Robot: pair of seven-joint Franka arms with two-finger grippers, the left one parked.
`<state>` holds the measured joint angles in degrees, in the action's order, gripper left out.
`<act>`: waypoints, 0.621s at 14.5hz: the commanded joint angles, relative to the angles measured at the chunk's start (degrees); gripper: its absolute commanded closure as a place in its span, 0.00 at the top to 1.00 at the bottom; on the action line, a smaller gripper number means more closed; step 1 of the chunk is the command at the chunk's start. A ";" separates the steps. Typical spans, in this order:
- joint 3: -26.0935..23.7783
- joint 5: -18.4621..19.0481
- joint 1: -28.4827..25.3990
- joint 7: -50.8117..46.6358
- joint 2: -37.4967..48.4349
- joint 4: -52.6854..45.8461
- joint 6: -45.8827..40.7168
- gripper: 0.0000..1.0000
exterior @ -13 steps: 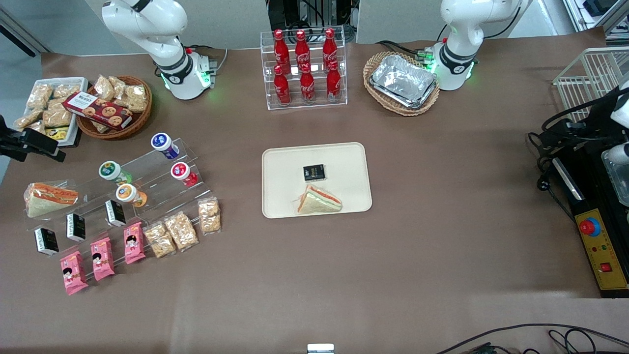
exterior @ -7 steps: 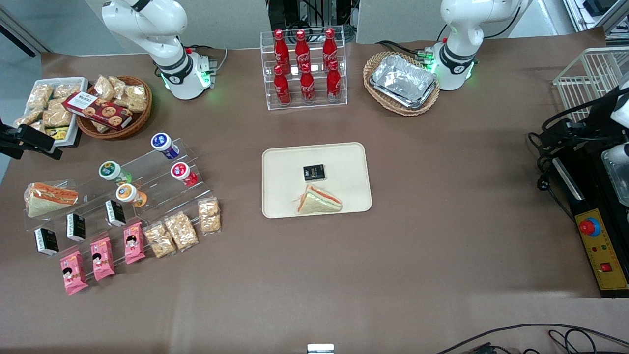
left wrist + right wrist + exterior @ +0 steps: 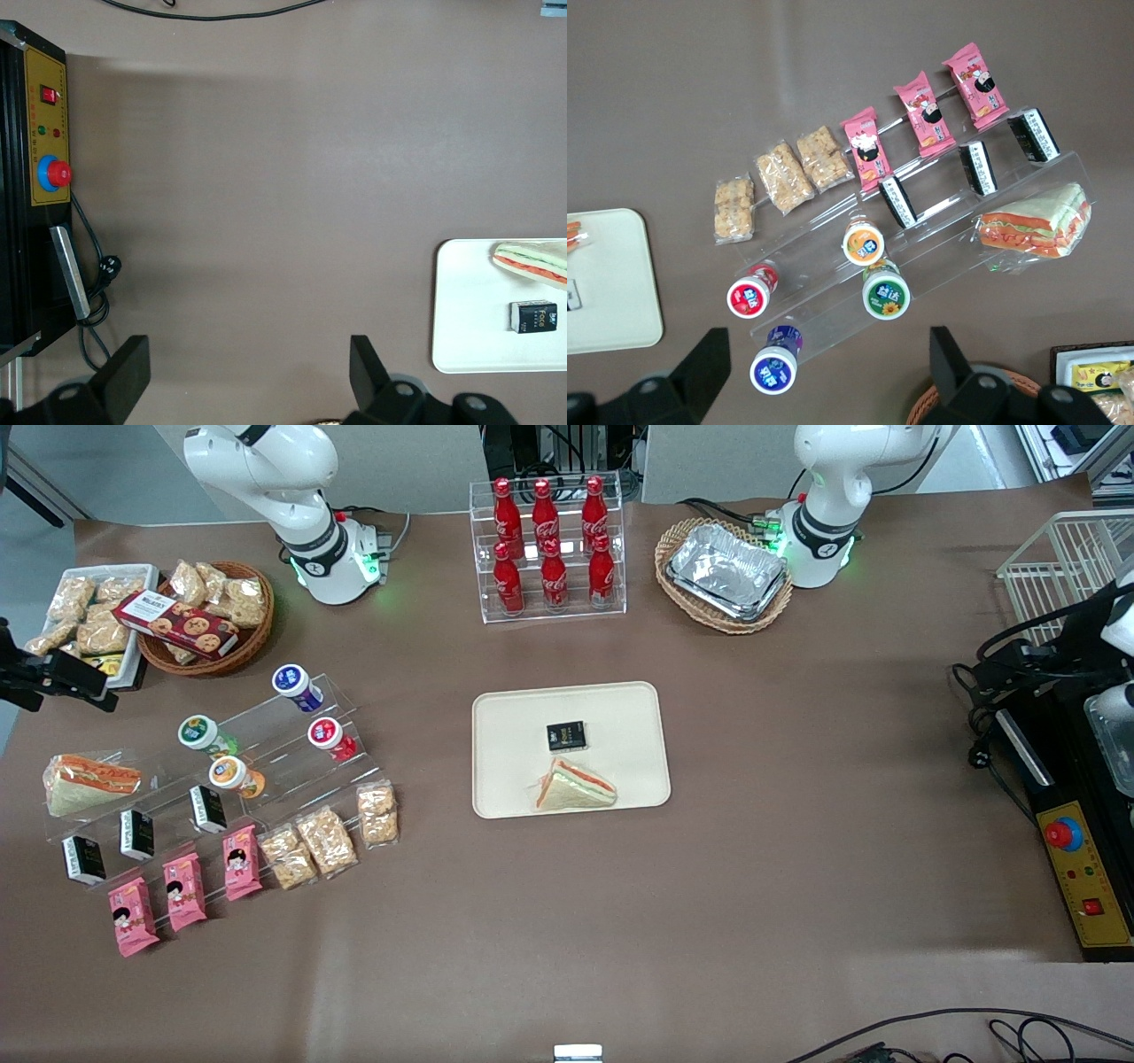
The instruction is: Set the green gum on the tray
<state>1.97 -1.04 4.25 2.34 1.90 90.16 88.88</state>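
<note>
gripper (image 3: pixel 40 677): at the working arm's end of the bench, held above the bench edge beside the white snack tray; jaws spread wide open in the right wrist view, nothing between them
white snack tray (image 3: pixel 140 602): holds bagged snacks, next to a wicker basket (image 3: pixel 252 633) with a cookie box and more bags
acrylic stand (image 3: pixel 266 731): clear stepped rack, carries four gum bottles, small black boxes and a wrapped sandwich (image 3: pixel 89 779)
green gum (image 3: pixel 200 733): lies tilted on the stand's upper step, lid facing the front camera; nearer the working arm's end than the blue-lidded bottle (image 3: pixel 292 682); untouched, well apart from gripper
orange-lidded bottle (image 3: pixel 232 774): just below green gum on the next step, nearer the front camera
red-lidded bottle (image 3: pixel 328 735): same stand, beside the orange one
pink packets (image 3: pixel 182 890): three in a row on the stand's lowest step, with three clear snack bags (image 3: pixel 328 837) beside them
tray (image 3: pixel 505 779): mid-bench, well apart from the stand; holds a small black box (image 3: pixel 565 735) and a sandwich wedge (image 3: pixel 574 786); no gum on it
cola rack (image 3: pixel 549 549): six red bottles, farther from the front camera than tray
foil trays (image 3: pixel 728 571): stacked in a wicker basket, toward the parked arm's end
</note>
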 commanded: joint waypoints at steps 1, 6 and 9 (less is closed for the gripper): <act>-0.39 1.13 -0.20 0.47 1.79 1.07 -1.24 1.00; -0.30 2.61 0.06 3.97 11.78 14.04 2.60 1.00; 0.66 2.80 1.02 5.74 20.58 25.04 6.92 1.00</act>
<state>1.79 1.02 4.34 6.00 11.67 101.98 90.66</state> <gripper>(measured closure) 0.000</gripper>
